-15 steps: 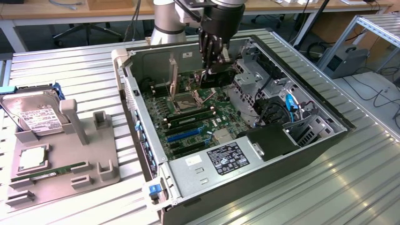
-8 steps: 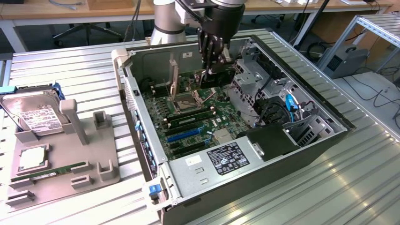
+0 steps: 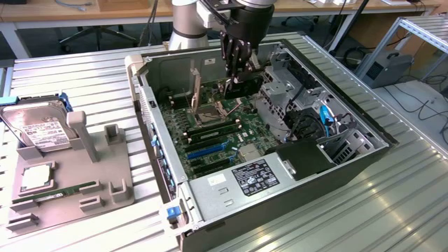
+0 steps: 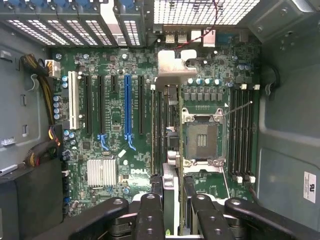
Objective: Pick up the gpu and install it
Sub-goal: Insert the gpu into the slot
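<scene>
We see a ribbed, glossy metal counter (image 3: 392,210), a matt plastic tray (image 3: 105,181), a bright metal bracket (image 4: 175,67) on the graphics card (image 4: 170,180).

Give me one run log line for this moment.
step: install gpu | end effector: holding gpu | location: above motherboard, inside open case | gpu: not seated

The arm (image 3: 188,21) is running off the top edge of the exterior view, and the gripper (image 3: 238,74) is losing its fingertips against the dark graphics card (image 3: 242,89), so the exact contact is staying unclear there. In the wrist view the card is presenting just its thin edge, hiding both faces and covering the slot beneath, while the fingers (image 4: 150,215) are being cut off by the frame's edge. Print on the power supply label (image 3: 255,177) and the hard drive (image 3: 39,128) is reading too small, and the drive's caddy is being clipped at the exterior view's left.
</scene>
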Tool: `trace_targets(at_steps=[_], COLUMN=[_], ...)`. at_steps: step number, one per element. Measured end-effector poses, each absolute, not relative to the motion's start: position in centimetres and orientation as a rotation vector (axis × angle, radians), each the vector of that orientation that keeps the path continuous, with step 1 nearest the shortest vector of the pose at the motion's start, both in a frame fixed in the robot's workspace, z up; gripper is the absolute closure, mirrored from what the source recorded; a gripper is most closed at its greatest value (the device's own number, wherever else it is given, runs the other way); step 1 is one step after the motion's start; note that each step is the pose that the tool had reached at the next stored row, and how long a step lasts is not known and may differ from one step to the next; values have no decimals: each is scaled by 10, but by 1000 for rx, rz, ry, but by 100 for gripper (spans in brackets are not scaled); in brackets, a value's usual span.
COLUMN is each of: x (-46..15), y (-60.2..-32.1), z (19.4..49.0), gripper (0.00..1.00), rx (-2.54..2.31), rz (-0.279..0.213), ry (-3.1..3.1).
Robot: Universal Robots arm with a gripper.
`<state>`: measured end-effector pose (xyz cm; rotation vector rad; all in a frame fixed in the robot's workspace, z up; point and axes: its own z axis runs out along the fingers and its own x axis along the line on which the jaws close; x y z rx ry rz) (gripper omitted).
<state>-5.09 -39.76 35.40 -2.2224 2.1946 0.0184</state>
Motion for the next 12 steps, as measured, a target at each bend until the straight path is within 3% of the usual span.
trace_targets(at_steps=[12], x=[-51], y=[-398], z=[352], gripper=[73], rx=[-2228], rz=[18], ry=[2189])
